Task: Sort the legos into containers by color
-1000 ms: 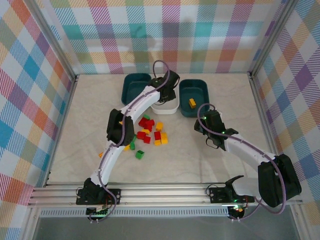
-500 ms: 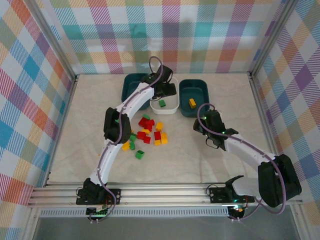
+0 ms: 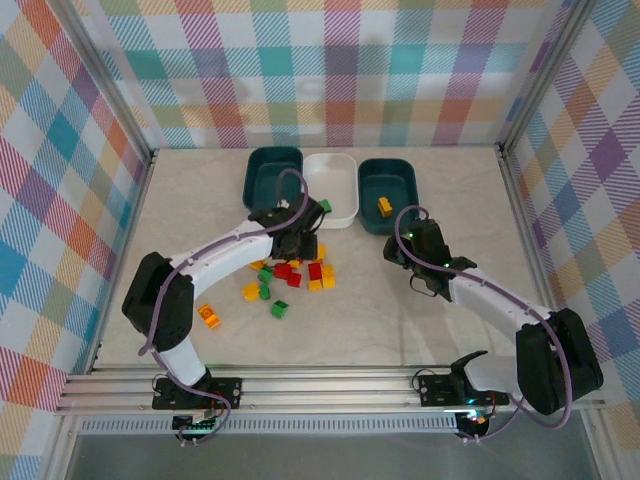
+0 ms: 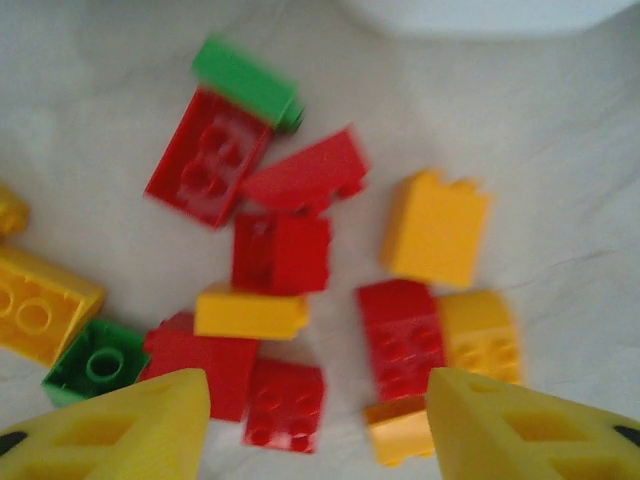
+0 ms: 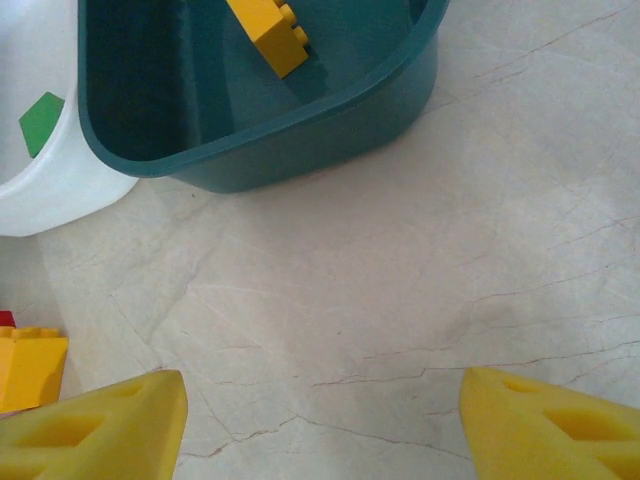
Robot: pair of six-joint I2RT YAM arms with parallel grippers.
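- Right gripper (image 5: 320,430) is hovering over the marbled tabletop (image 5: 400,280), its yellow fingertips (image 5: 95,425) standing wide apart with only bare tabletop showing between them.
- Dark teal tub (image 5: 300,150) is sitting at the top, holding a yellow lego brick (image 5: 268,32).
- White tub (image 5: 60,190) is sitting just beside the teal tub's left side, holding a green lego (image 5: 41,122).
- Yellow-orange lego (image 5: 28,368) is lying on the tabletop at the left edge, a red sliver (image 5: 5,319) peeking in just above it.

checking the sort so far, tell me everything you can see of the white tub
The white tub is a shallow, rounded-rectangular bin of smooth-looking plastic, standing upright at the back of the table between the left teal tub and the right teal tub. One green brick lies inside, near its front left corner.
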